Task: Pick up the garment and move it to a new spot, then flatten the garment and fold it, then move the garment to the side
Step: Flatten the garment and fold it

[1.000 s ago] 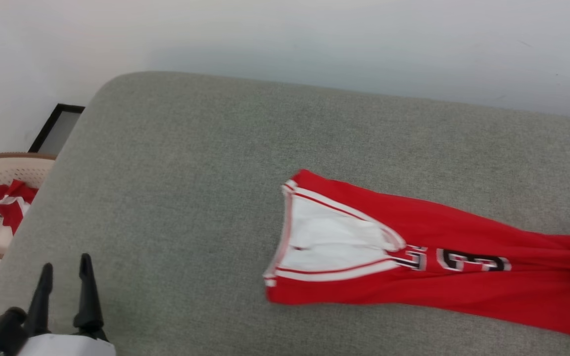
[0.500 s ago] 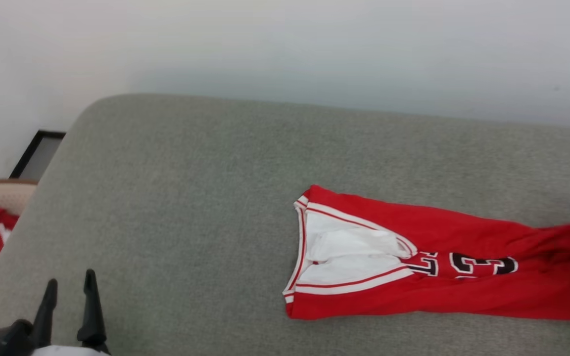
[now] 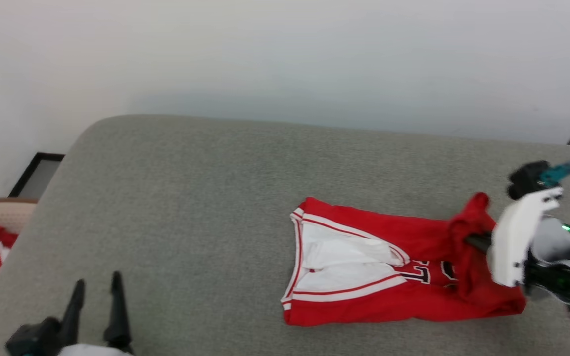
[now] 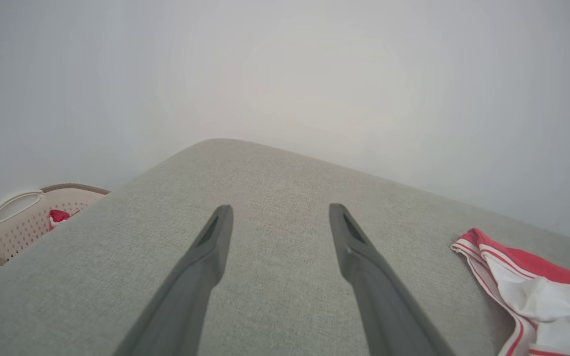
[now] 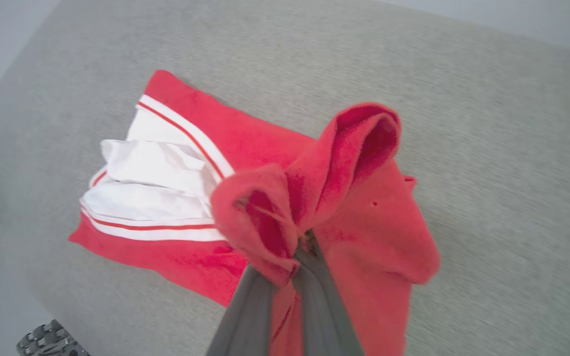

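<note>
Gripping the bunched right end of the garment [image 3: 364, 302] with right gripper [image 5: 301, 245] fingers closed, long axis left-right, left gripper [image 3: 97, 280] fingers spread, empty, well left.

Illumination is recorded as bright, even and diffuse; the source is not seen, possibly overhead. A faint bluish shadow band is noted on the wall [image 3: 285, 49] just above the far edge of the grey cushion [image 3: 191, 207].

Head view: focus is slightly soft, and the cushion's weave is barely resolved.

Left wrist view: the wall above the cushion is washed to near white and dimmed toward the corners. The cushion's far edge is bowed by the lens.

Right wrist view: the cushion's weave is smeared by motion blur beside the garment [image 5: 364, 207], whose red is rendered oversaturated and grainy.
</note>
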### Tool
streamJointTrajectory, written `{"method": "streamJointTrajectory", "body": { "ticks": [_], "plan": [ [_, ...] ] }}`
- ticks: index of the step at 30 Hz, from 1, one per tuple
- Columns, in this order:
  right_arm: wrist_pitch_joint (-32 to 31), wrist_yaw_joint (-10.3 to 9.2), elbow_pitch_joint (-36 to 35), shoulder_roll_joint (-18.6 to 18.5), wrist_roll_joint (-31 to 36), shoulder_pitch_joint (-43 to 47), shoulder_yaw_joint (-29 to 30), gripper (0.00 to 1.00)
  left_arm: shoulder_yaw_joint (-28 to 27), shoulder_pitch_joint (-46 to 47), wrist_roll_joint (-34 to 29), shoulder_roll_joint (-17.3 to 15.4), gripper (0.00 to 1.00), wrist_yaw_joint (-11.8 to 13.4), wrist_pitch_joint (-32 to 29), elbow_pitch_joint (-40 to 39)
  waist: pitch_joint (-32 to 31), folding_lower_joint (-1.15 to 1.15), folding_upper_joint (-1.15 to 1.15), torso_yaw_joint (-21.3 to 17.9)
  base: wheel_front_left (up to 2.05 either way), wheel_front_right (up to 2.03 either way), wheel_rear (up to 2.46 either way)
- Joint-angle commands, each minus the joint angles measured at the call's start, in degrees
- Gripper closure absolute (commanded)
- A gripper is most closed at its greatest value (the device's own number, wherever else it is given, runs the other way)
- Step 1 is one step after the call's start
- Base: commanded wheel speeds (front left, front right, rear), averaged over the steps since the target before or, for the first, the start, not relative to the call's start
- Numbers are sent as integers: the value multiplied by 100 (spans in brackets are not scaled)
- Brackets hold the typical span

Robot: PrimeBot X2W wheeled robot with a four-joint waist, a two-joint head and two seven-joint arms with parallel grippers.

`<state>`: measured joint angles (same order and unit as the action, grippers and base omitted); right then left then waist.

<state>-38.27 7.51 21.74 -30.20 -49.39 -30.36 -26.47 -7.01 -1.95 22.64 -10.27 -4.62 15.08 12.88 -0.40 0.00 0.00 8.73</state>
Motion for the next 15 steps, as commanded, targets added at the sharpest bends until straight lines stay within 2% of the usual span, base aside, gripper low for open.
{"method": "streamJointTrajectory", "body": {
  "ticks": [1,9,15],
  "plan": [
    [59,-4,21,146,71,-150,-32,100,78,123,-49,27,0,-46,-4,35,15,0,0,153,0,0,0],
    [312,-4,659,1072,490,-585,-320,100,557,601,-83,169,0,-152,-18,379,124,0,0,673,0,0,0],
    [491,-4,1292,1472,632,-808,-570,100,796,948,-46,251,0,-205,-6,651,195,0,0,1016,0,0,0]
  ]
}}
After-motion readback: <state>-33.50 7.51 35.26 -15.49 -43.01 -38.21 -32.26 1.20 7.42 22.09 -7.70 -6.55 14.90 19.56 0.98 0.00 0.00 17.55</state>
